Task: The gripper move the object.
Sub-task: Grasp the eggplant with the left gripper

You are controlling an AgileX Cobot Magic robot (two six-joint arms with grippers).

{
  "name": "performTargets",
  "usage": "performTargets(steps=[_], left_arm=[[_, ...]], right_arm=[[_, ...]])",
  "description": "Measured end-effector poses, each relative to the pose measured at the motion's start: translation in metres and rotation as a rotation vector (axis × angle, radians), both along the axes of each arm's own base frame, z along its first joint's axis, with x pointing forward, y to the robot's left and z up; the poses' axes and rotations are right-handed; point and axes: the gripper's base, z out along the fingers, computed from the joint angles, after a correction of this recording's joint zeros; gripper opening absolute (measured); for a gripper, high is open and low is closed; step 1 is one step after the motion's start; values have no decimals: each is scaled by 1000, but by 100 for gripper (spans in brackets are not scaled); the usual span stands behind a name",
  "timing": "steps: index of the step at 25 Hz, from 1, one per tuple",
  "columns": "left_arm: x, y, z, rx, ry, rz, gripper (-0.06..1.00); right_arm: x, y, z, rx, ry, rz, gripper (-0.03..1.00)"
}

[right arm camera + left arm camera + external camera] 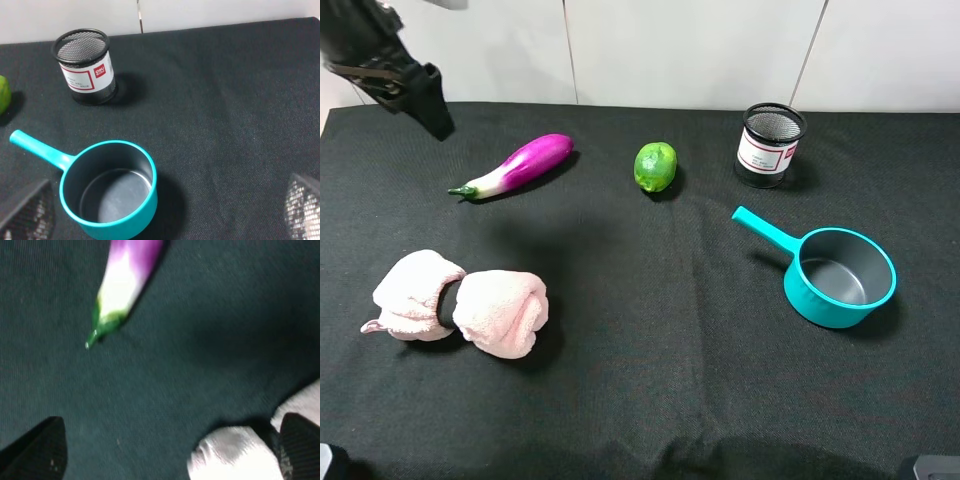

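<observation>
The magenta-purple eggplant (520,165) lies on the black cloth at the back left, its green stem pointing front-left. My left gripper (425,100) hangs above the back left corner, apart from the eggplant and to its left. In the left wrist view the left gripper (170,460) is open and empty, with the eggplant's white and green stem end (120,290) ahead of its fingers (40,452). My right gripper (165,212) is open and empty in front of the teal pan (110,190); it does not show in the high view.
A green lime (655,166) sits at the back middle. A black mesh pen cup (770,143) stands at the back right. The teal pan (840,275) sits right of centre. A pink rolled towel (460,305) lies front left, in front of the eggplant.
</observation>
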Motion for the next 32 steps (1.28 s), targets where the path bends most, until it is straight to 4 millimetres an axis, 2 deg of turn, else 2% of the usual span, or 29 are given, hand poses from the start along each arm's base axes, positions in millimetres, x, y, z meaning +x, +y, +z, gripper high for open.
performTargets(steps=[5, 12, 20, 32], left_arm=[[21, -2, -23, 5, -6, -17, 82], [39, -13, -56, 21, -39, -80, 82], [55, -31, -80, 26, -120, -141, 82], [71, -40, -122, 32, -104, -152, 83]], right_arm=[[0, 0, 0, 0, 0, 0, 69], [0, 0, 0, 0, 0, 0, 69], [0, 0, 0, 0, 0, 0, 69], [0, 0, 0, 1, 0, -1, 69]])
